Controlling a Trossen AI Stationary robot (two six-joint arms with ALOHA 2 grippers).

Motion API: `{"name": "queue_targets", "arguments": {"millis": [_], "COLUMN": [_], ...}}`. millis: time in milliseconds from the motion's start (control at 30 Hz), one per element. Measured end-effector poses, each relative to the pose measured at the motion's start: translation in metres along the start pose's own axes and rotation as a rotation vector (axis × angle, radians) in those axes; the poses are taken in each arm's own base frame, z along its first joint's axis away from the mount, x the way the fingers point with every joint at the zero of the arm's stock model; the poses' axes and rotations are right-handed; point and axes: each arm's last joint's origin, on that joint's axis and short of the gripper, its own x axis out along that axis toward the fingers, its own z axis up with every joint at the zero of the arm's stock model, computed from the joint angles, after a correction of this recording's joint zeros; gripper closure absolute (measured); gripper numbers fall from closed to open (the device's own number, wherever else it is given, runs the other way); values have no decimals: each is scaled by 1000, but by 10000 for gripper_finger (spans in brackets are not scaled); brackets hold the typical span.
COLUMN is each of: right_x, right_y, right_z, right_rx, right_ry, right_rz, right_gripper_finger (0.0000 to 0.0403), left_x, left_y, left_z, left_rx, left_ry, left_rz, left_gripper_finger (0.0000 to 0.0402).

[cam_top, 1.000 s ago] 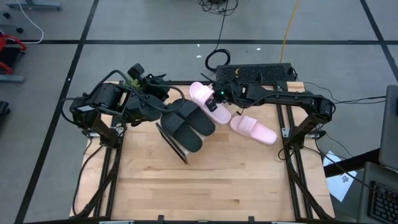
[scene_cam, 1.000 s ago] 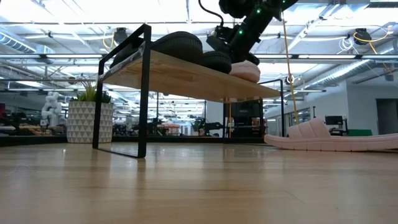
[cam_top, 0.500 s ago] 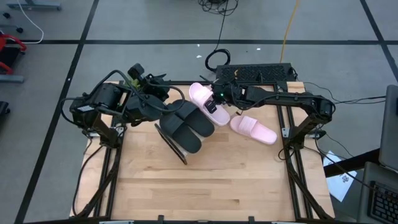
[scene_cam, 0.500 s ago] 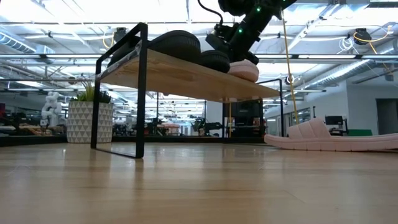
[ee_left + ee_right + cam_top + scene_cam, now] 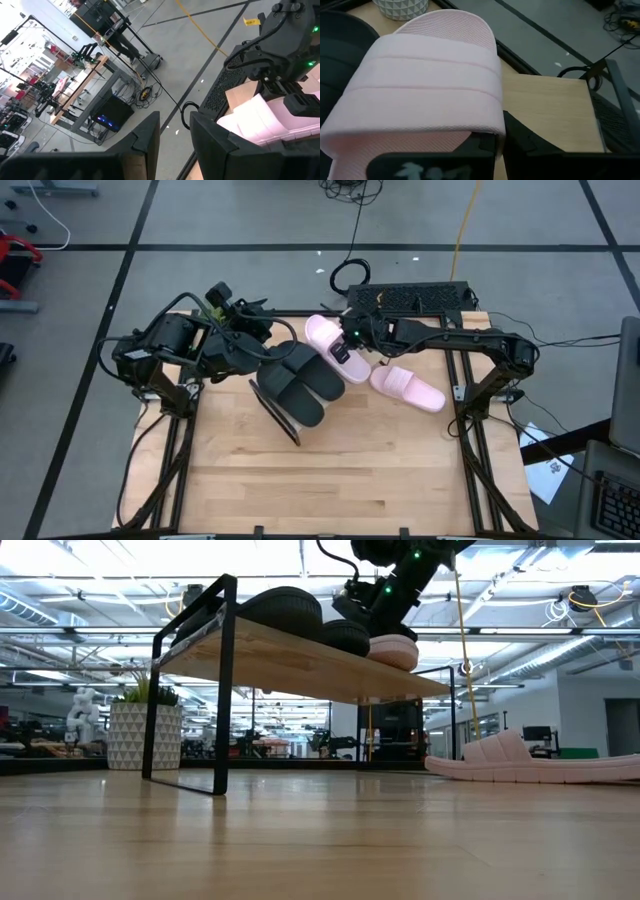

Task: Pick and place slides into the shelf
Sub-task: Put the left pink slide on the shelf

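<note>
The shelf (image 5: 283, 418) stands at the table's middle, its board (image 5: 300, 660) on dark end frames. Both black slides (image 5: 300, 380) lie on the board, also seen in the low view (image 5: 285, 610). My right gripper (image 5: 343, 348) is shut on one pale pink slide (image 5: 322, 332), which sits at the board's far end beside a black slide (image 5: 348, 637). The other pink slide (image 5: 407, 387) lies sole down on the table to the right. My left gripper (image 5: 257, 352) is high above the shelf. My left gripper (image 5: 175, 135) is part open, with nothing between its fingers. My right gripper (image 5: 502, 137) pinches the pink slide's side beside the strap's edge (image 5: 492, 125), one finger (image 5: 482, 142) under the strap and one outside. It comes from the table's right. The slide (image 5: 392, 652) rests on the board.
A potted plant (image 5: 145, 735) in a white patterned pot stands at the table's far left corner, behind my left arm. A black keyboard-like unit (image 5: 410, 297) lies along the far edge. Bare tabletop (image 5: 330, 480) fills the near half.
The shelf has slid a little: in the low view its near end frame moves leftward. The pink slide in my right gripper keeps its place on the board. My right gripper keeps its hold.
</note>
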Motion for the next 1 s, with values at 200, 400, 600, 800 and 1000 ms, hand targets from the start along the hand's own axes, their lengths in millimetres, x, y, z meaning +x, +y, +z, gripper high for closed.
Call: {"name": "queue_targets", "arguments": {"millis": [200,400,600,800,1000], "right_x": [0,-1,-3,-3,-3], "right_y": [-3,-2,2,3,3], "right_z": [1,3,5,5,5], "right_rx": [-9,-15,1,21,33], "right_ry": [6,-6,-32,-35,-28], "right_rz": [-23,-20,-5,6,27], "right_gripper_finger": [402,402,402,402,402], "left_x": [0,0,0,0,0], "left_y": [0,0,0,0,0], "left_z": [0,0,0,0,0], "left_rx": [0,0,0,0,0], "left_ry": [0,0,0,0,0], "left_rz": [0,0,0,0,0], "left_gripper_finger": [289,289,289,289,289]}}
